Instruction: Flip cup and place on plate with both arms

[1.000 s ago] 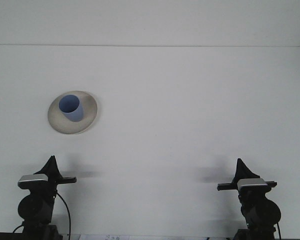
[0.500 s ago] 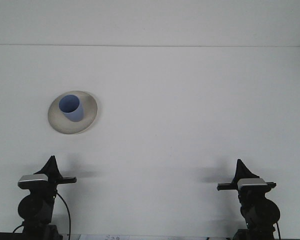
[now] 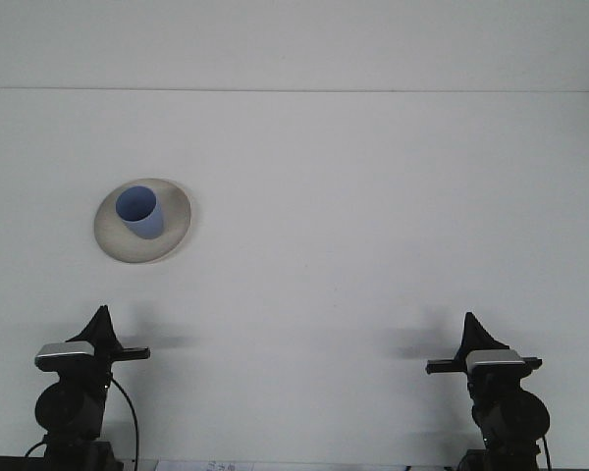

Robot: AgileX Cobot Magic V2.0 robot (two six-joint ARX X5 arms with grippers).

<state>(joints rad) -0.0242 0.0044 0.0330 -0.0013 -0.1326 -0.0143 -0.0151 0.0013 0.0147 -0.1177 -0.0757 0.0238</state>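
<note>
The blue cup [image 3: 138,213] is standing mouth-up on the plate [image 3: 169,235], far out on the left of the white table [image 3: 373,216]. Both arms are sitting low at the near edge, left gripper [image 3: 99,320] and right gripper [image 3: 470,326] well apart from the cup, with open table between them. Neither gripper is holding anything.

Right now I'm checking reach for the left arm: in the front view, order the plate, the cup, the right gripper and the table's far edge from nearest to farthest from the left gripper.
1. plate, ahead, at left.
2. cup, on the plate; barely beyond its near rim.
3. table's far edge, at the back.
4. right gripper, across the table.
Measured from the left gripper; the last two are easy to tell apart.
</note>
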